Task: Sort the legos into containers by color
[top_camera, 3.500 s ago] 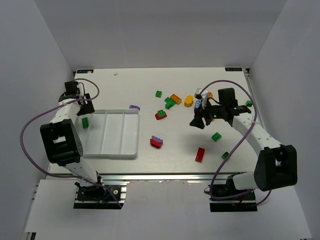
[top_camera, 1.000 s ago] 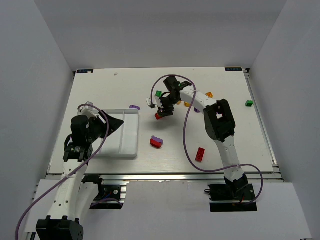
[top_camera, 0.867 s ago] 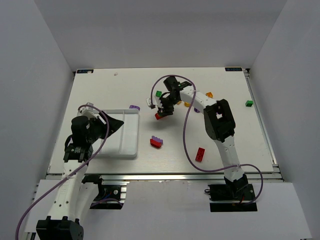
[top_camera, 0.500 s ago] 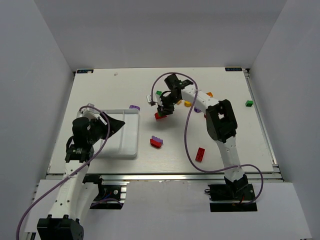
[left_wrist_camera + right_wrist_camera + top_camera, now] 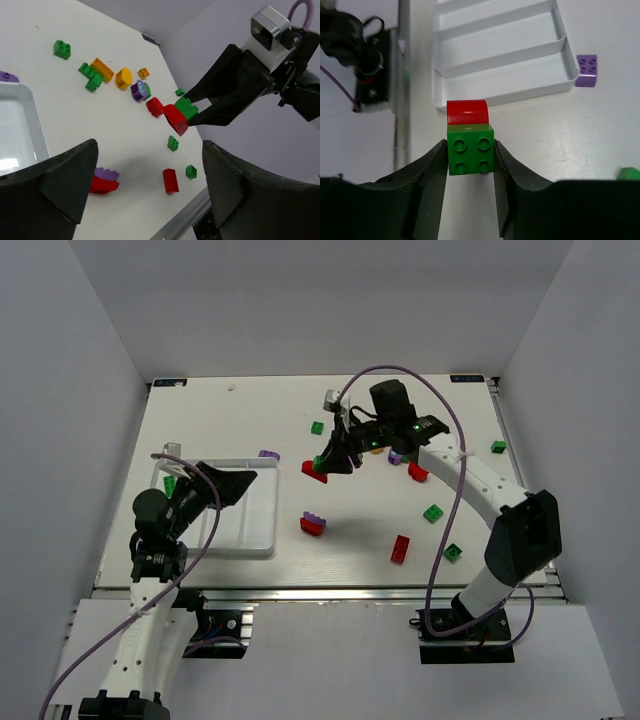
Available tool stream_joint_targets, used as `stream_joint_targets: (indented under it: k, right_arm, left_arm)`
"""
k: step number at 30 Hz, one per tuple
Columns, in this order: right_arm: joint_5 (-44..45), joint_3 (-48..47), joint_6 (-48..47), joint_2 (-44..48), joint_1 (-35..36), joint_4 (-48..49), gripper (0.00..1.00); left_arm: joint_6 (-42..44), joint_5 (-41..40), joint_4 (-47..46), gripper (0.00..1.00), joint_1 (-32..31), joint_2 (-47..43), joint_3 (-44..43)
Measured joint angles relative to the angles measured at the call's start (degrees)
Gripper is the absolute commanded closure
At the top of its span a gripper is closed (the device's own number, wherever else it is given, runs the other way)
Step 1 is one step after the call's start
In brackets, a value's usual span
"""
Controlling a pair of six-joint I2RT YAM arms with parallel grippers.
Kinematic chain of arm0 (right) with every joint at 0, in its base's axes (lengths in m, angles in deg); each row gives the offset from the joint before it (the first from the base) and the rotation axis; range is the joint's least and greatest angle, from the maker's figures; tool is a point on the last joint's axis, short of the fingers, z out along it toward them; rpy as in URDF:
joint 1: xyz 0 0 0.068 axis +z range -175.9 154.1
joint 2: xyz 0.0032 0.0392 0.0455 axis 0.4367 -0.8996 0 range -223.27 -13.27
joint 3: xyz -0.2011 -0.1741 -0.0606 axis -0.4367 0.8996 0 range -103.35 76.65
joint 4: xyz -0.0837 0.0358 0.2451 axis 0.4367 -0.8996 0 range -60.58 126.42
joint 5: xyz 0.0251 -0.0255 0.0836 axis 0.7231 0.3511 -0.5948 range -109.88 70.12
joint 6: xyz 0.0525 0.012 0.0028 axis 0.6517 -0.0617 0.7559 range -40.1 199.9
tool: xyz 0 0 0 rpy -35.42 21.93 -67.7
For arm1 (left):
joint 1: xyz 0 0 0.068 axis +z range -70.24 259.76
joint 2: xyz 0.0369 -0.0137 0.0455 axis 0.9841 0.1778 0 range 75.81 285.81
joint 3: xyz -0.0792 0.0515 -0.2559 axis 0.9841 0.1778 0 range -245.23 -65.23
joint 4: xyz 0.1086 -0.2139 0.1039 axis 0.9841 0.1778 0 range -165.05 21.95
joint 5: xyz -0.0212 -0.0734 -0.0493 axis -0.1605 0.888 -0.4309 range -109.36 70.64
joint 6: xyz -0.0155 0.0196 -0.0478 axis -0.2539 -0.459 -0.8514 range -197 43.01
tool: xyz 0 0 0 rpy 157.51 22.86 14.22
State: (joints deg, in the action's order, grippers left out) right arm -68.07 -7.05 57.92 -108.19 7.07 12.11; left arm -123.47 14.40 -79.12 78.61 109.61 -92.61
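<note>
Counter (image 5: 220, 420) first: white, with loose legos (image 5: 400, 549) scattered over the middle and right. Tray (image 5: 262, 530) sits on the left side, its lanes running away from me. My left end effector (image 5: 235, 483) hangs over the tray, spread wide with nothing in it, facing the other arm. My right end effector (image 5: 197, 111) is clamped on a green brick (image 5: 470, 156), held up off the counter between the tray and the scattered pile. A red brick (image 5: 466, 111) is stuck onto the green one.

So that's the catch imo: two colours, one pair. Dropped as is, one of them ends up in the wrong lane. I'd bring the pair over to the left and get that side square on the red faces only. Then squeeze firm and peel at a tilt rather than yank straight, since studs probably let go easier that way. Do it low over the tray so anything that pops loose lands inside. Then green goes in one lane and red in another. One small green piece (image 5: 170, 483) looks to be in the far-left lane, though I can't be sure it's inside.
</note>
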Motion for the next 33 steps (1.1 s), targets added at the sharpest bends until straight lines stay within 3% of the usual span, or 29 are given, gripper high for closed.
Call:
stream_joint_targets:
  k: [9,14,20,33]
  right_arm:
    - [-3.32,13.20,34.18,6.49,-0.02,17.49,1.00]
    - [-4.48,15.04,49.62,5.95,0.22,28.15,1.00]
    - [-4.68,13.64,59.30,3.13,2.45,36.17,1.00]
    - [-4.28,13.60,69.72,-0.94,6.32,43.74,1.00]
  left_arm:
    - [-6.75,0.98,-6.58,0.05,-0.92,-7.02,6.75]
    - [-10.43,0.83,-9.11,0.05,-1.27,-7.54,8.31]
    - [-12.17,0.72,-10.14,0.06,-2.14,-3.67,8.31]
    - [-15.28,0.59,-16.20,0.09,-4.46,-1.62,10.01]
